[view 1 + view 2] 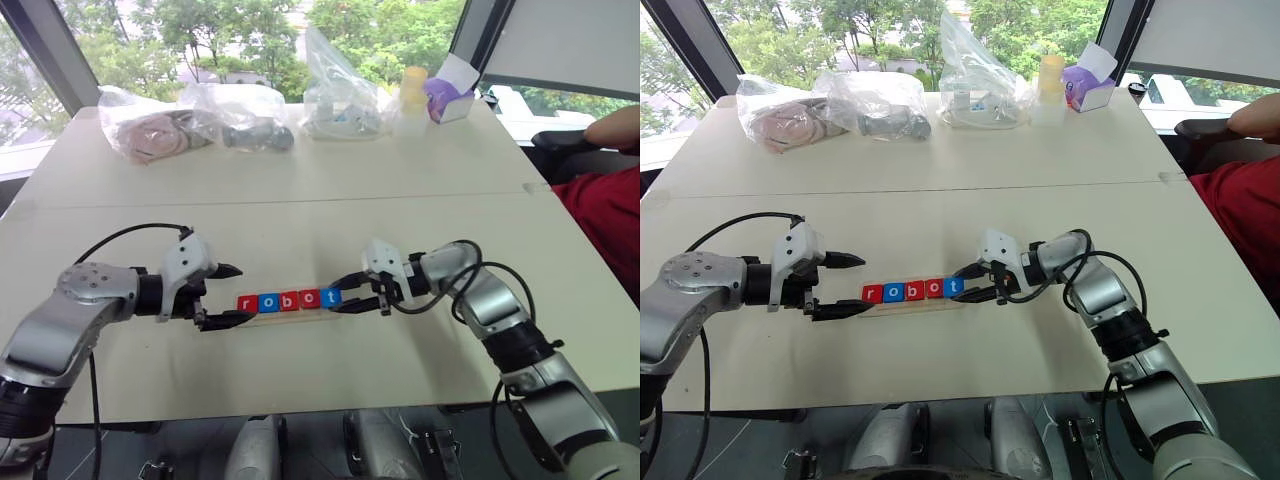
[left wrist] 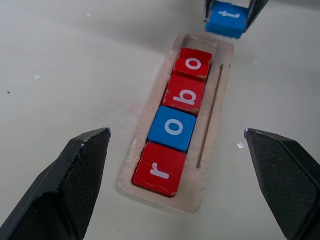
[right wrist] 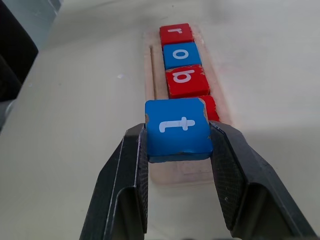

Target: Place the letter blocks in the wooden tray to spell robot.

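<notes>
Four of the five letter blocks already lie in the wooden tray (image 2: 209, 131), which sits on the white table (image 1: 300, 190) between the two arms: the red r (image 2: 159, 169) at the tray's left end, then the blue o (image 2: 172, 128), the red b (image 2: 186, 95) and the red o (image 2: 194, 63), packed side by side and reading in order. The last slot, at the tray's right end, is bare. The blue t (image 3: 178, 128) is the one block not yet seated; the right gripper (image 3: 178, 150) has it clamped between its two black fingers, one pad on each side, and holds it just above the tray's right end, partly covering the red o from the wrist view. The left gripper (image 2: 177, 175) holds nothing; its fingers stand wide apart, one on each side of the tray's left end, near the r but touching neither the tray nor a block as far as can be seen. So the word reads "robo" and what seems left is to lower the t into the empty slot beside the second o and let go.
</notes>
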`<state>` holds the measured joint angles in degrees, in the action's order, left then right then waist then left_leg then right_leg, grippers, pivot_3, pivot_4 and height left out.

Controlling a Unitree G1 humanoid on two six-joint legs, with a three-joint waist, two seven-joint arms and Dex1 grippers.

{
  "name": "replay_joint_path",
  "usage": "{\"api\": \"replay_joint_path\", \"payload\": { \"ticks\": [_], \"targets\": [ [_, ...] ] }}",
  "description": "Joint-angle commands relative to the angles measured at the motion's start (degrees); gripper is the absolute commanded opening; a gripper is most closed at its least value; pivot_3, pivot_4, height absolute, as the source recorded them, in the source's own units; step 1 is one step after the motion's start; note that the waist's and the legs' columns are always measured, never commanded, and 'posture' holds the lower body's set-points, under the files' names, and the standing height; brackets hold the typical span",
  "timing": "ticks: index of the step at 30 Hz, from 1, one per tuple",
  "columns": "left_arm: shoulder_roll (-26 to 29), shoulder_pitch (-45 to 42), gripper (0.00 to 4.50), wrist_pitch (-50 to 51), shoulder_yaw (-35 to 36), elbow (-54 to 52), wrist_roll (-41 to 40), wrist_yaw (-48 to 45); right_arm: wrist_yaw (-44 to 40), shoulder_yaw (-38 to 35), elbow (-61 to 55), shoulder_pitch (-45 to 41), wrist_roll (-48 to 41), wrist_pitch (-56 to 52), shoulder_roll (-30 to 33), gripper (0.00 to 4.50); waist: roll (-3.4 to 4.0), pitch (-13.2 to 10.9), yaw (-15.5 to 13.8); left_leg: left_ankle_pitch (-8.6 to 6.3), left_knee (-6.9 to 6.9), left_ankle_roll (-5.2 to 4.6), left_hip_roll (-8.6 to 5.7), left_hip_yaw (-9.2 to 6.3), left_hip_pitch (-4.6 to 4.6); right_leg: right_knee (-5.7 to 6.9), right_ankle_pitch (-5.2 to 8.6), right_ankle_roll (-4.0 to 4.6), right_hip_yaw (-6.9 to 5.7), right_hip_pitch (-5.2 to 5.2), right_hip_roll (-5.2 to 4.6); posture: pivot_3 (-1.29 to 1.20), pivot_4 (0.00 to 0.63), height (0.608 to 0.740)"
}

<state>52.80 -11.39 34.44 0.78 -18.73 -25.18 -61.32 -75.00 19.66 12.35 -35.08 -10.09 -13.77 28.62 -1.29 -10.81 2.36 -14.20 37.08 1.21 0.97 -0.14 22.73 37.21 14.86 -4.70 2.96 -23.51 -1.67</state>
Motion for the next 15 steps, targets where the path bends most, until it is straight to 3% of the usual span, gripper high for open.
{"api": "replay_joint_path", "payload": {
  "ticks": [1,15],
  "targets": [
    [0.3,0.6,4.50,0.3,1.5,-2.6,-0.5,0.9,-0.5,0.7,4.6,-2.2,2.4,4.0,-0.4,1.16,0.00,0.0,0.0,0.00,0.00,0.00,0.00,0.00,0.01,0.00,0.00,0.00,-0.01,0.00,0.00,0.00,0.150,0.740],
    [-0.5,-0.4,4.50,0.4,0.6,-2.6,-0.6,2.4,1.3,0.5,9.3,-3.1,4.0,7.2,-3.5,1.16,0.00,0.0,0.1,0.00,0.00,0.00,0.01,0.00,-0.04,0.03,-0.02,-0.02,0.00,0.01,0.02,0.00,0.150,0.740]
  ]
}}
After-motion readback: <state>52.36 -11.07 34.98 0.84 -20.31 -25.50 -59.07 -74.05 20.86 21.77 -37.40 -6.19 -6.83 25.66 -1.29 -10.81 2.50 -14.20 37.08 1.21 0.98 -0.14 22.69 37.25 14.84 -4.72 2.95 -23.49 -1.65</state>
